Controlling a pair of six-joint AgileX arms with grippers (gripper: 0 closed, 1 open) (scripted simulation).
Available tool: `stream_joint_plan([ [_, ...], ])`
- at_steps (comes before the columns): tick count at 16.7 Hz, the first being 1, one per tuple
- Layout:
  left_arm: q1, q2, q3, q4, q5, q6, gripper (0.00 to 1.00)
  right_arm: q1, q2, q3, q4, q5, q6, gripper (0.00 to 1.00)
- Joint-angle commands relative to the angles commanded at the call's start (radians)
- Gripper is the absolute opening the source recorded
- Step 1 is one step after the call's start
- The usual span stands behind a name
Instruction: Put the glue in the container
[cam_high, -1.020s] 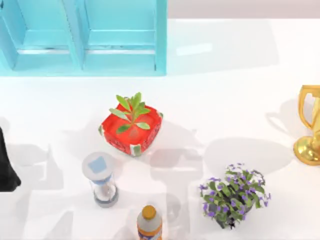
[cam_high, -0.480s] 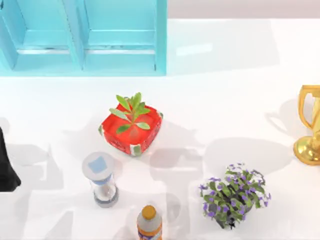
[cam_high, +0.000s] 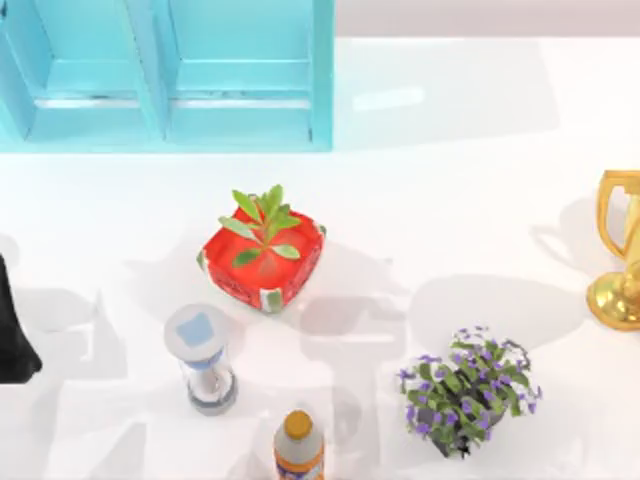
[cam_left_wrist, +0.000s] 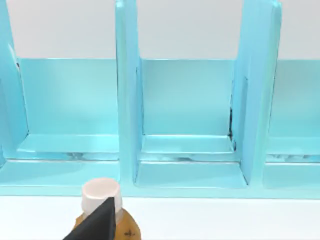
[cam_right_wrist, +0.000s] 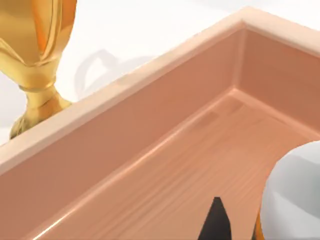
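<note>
Table (cam_high: 450, 200) in the top view carried a blue shelf unit (cam_high: 165, 75), a red potted plant (cam_high: 262, 255), an hourglass (cam_high: 203, 358), an orange-capped bottle (cam_high: 298, 447), a purple flower bush (cam_high: 467, 390) and a gold trophy (cam_high: 620, 250), and the left arm (cam_high: 12, 330) stood at the left edge. In the left wrist view, the left gripper (cam_left_wrist: 95, 225) hung over a pale-capped bottle (cam_left_wrist: 102, 197) facing the shelf; its jaw state could not be determined. In the right wrist view, the right gripper (cam_right_wrist: 216, 222) hovered over the wooden container (cam_right_wrist: 150, 150) beside the trophy. A white rounded body with an orange edge, judged to be the glue (cam_right_wrist: 295, 195), sat just beside it; whether the jaws grasped it could not be told. Recommended procedure: lower inside the walls, then release near the floor.
</note>
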Motion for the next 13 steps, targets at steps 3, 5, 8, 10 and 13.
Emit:
stream_joint_plan([
  [3, 0.0, 0.0, 0.0, 0.0, 0.0, 0.0, 1.0, 0.0, 0.0, 0.0, 0.0, 0.0, 0.0, 0.23],
  [5, 0.0, 0.0, 0.0, 0.0, 0.0, 0.0, 1.0, 0.0, 0.0, 0.0, 0.0, 0.0, 0.0, 0.38],
  [8, 0.0, 0.0, 0.0, 0.0, 0.0, 0.0, 1.0, 0.0, 0.0, 0.0, 0.0, 0.0, 0.0, 0.6],
  [10, 0.0, 0.0, 0.0, 0.0, 0.0, 0.0, 1.0, 0.0, 0.0, 0.0, 0.0, 0.0, 0.0, 0.75],
  [13, 0.0, 0.0, 0.0, 0.0, 0.0, 0.0, 1.0, 0.0, 0.0, 0.0, 0.0, 0.0, 0.0, 0.98],
])
